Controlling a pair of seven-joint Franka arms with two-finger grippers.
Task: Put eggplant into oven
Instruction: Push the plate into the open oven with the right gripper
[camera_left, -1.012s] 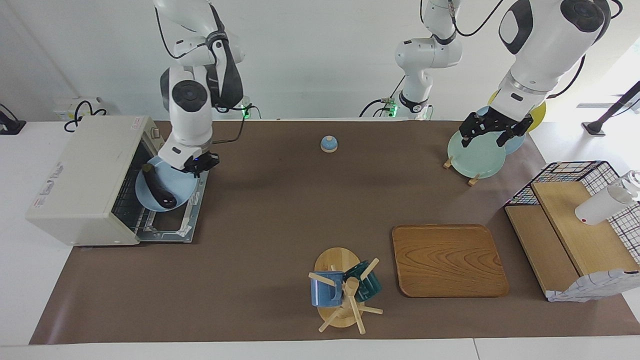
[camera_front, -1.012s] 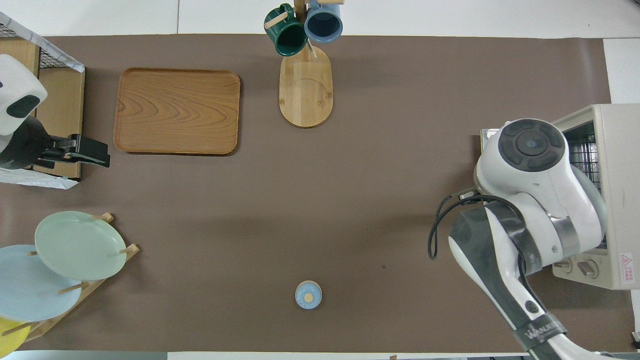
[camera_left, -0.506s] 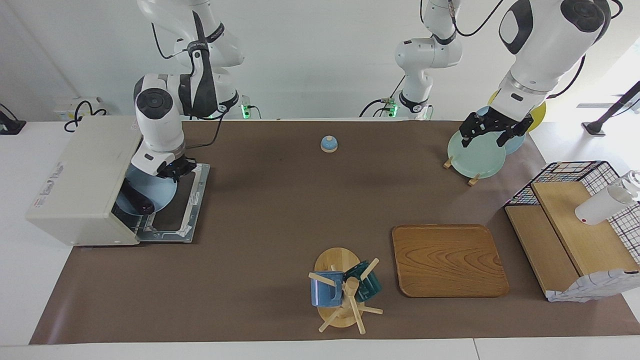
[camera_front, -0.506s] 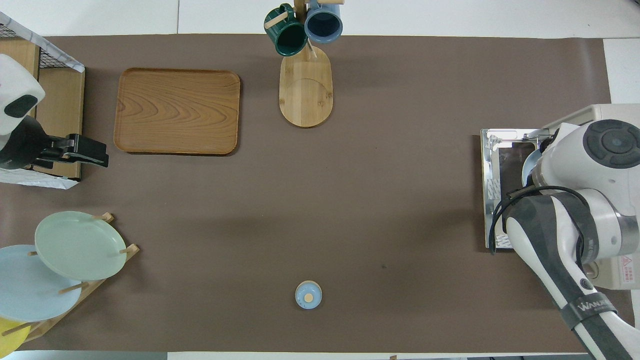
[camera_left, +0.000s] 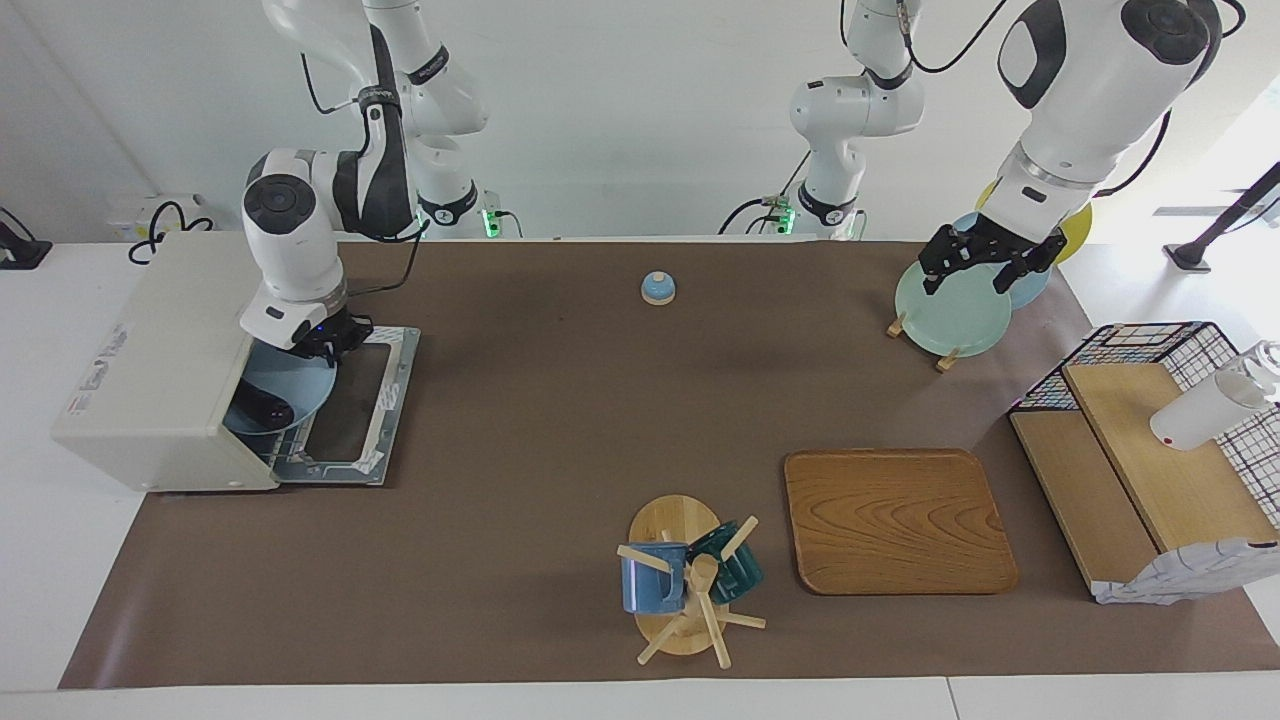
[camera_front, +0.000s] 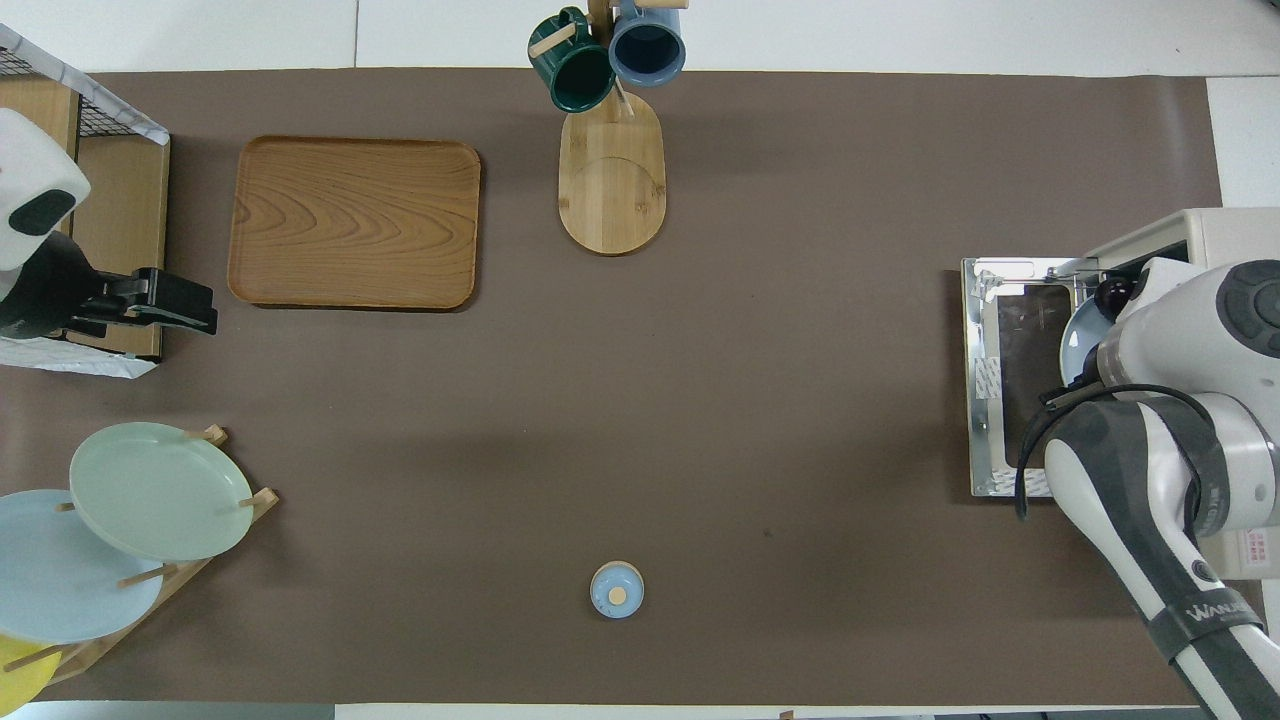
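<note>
The eggplant lies on the blue plate in the mouth of the oven, at nine o'clock of the table in the facing view, so this looks like the placing step. The right tool is at the plate's one-o'clock rim, and I cannot tell whether it grips. The left tool waits open over the green plate; next, probably, the right arm lets go and backs out level.

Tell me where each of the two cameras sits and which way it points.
Facing view: high across the table, facing the robots; both arms show, right gripper at the oven, left gripper over the plate rack.
Overhead view: above the robots' end, looking steeply down; forearms enter from below.
Shared: oven, blue plate, eggplant, tray, mug stand.
</note>
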